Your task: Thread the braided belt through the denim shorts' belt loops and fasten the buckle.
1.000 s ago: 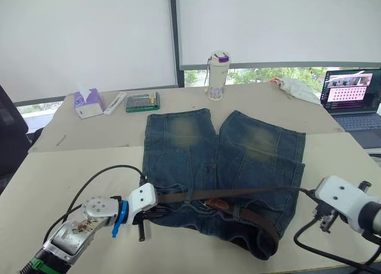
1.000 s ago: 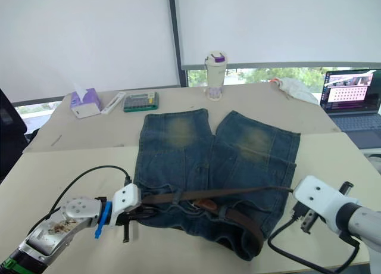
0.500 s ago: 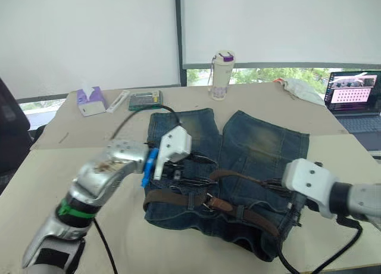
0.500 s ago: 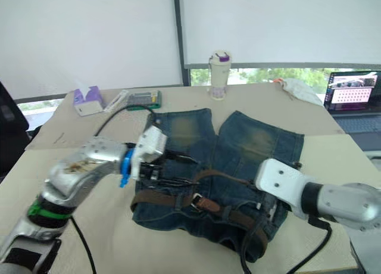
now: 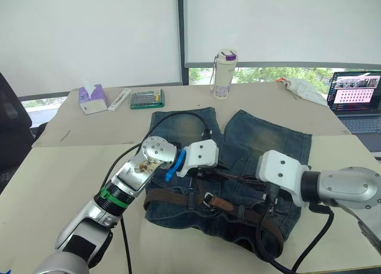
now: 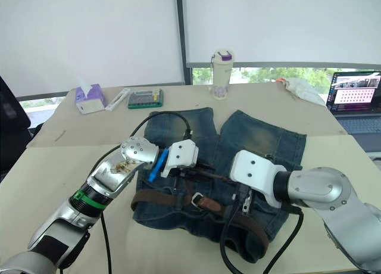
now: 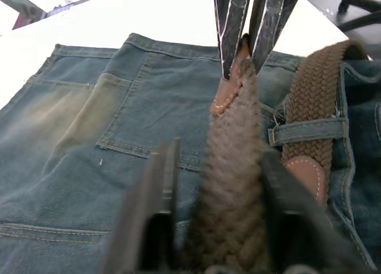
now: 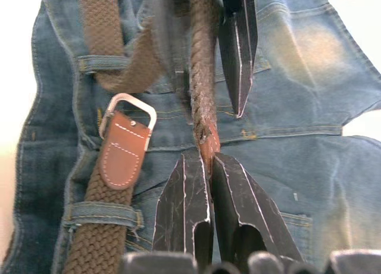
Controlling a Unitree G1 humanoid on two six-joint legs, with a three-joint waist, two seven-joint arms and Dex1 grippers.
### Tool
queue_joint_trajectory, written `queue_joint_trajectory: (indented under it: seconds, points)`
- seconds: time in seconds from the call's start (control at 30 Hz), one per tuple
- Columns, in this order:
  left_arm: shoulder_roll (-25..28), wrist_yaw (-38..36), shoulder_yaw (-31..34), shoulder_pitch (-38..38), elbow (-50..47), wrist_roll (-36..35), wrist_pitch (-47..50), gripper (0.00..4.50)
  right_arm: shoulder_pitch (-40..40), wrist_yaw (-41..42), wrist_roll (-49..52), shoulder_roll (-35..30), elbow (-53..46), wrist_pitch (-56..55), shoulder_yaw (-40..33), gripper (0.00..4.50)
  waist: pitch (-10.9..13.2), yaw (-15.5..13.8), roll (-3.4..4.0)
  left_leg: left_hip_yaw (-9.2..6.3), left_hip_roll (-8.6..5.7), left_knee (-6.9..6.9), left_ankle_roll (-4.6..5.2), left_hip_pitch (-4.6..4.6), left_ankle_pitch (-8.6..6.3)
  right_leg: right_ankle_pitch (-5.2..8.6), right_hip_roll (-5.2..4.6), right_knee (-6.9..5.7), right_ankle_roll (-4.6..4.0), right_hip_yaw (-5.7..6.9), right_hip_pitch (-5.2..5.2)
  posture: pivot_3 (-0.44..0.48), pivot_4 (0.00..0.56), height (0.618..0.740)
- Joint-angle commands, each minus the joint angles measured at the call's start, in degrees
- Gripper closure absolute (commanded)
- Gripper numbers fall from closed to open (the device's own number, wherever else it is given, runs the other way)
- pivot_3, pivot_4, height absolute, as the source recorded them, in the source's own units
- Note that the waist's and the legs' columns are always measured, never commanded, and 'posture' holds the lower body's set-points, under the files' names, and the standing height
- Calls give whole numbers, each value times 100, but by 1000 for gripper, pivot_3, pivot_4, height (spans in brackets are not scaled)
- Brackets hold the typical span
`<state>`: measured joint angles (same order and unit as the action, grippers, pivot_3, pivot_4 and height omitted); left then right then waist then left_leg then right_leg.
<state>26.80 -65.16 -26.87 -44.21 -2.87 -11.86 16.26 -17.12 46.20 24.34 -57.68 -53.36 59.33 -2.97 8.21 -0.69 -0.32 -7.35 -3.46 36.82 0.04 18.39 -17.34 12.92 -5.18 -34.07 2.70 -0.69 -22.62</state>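
Observation:
The denim shorts (image 5: 256,137) lie flat on the table with the waistband toward me. The braided belt (image 5: 178,198) runs along the waistband under belt loops (image 8: 101,64), and its silver buckle (image 8: 128,107) rests on the denim by a brown leather tab. The belt's free end is raised over the middle of the shorts. My right gripper (image 8: 207,158) is shut on that end's leather tip. My left gripper (image 7: 219,155) is closing on the braid just behind the tip, its fingers (image 7: 161,208) on either side of the strap. Both grippers face each other, almost touching.
At the table's far side stand a bottle (image 5: 224,75), a tissue box (image 5: 93,99), a green-edged case (image 5: 146,99) and a white cloth (image 5: 303,89). A laptop (image 5: 357,101) sits at far right. Black cables (image 5: 178,116) trail over the shorts from both arms.
My left gripper moved from the shorts' left edge to the middle. My right gripper came in from the right edge, still shut on the tip.

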Motion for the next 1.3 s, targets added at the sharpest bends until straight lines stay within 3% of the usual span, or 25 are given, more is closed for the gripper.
queue_joint_trajectory:
  seconds: [0.03, 0.13, 0.2, 0.37, 0.5, 0.7, 0.87, 0.9, 1.07, 1.3]
  points:
    - [72, -28, 302, 120, -137, -45, -92, 4494, -39, -236, 419, 366, -92, 319, -278, 4109, -2, 2, 3, 0, 1, 1, 0, 0, 0, 0, 0, -1, 0, 0, 0, 0, 150, 740]
    - [246, 27, 549, 397, -122, 11, -163, 4500, 141, -427, 682, 640, -193, 637, -393, 3012, -10, 9, 16, -2, 3, 0, 0, -2, 0, -1, 3, -3, -2, -2, -2, 0, 150, 740]
    - [443, 73, 766, 721, -285, -54, -40, 4500, 334, -751, 508, 732, -203, 650, -2, 2398, -18, 18, 29, -2, 5, 2, 0, -2, 0, -2, 5, -7, -4, -2, -6, 0, 150, 740]
    - [831, 115, 992, 1358, -627, -61, 93, 4500, 323, -1243, 58, 1015, 173, 371, 1204, 2398, -21, 23, 34, -2, 5, 1, -2, 3, 1, -4, 5, -11, -6, -6, -23, 0, 150, 740]
    - [1077, 73, 1009, 1745, -822, 33, 60, 4500, 21, -1155, -101, 1092, 519, 243, 1823, 2398, -21, 8, 34, -3, -4, 3, -1, 5, 2, -7, 0, -10, -2, -6, -24, 0, 150, 740]
    - [1264, 106, 1042, 1998, -979, 85, 58, 4500, -245, -898, -391, 782, 903, 91, 2423, 2398, -22, 13, 35, -2, -5, 3, -1, 5, 2, -9, 2, -11, -5, -4, -32, 0, 150, 740]
    - [1301, 252, 1154, 2173, -1059, 76, 131, 4500, -224, -879, -496, 723, 1020, 50, 2478, 2398, -22, 18, 35, -2, -3, 2, 0, 5, 1, -10, 4, -12, -7, -4, -32, 0, 150, 740]
    - [1314, 264, 1172, 2215, -1068, 86, 117, 4500, -210, -892, -480, 740, 1020, 65, 2430, 2917, -23, 19, 35, -2, -3, 2, 0, 5, 1, -10, 4, -12, -7, -4, -32, 0, 150, 740]
    - [1369, 243, 1313, 2398, -1144, -60, 192, 4500, -39, -914, -213, 819, 912, 202, 1884, 4471, -27, 15, 31, -2, 0, 3, 0, 4, 1, -12, 5, -14, -10, -4, -31, 0, 150, 740]
    - [1489, 17, 1235, 2589, -1224, -147, 243, 4500, 476, -1142, 288, 1204, 753, 465, 630, 4471, -30, 3, 32, 1, -3, 3, 2, 5, 0, -16, 3, -18, -15, -8, -33, 0, 150, 740]
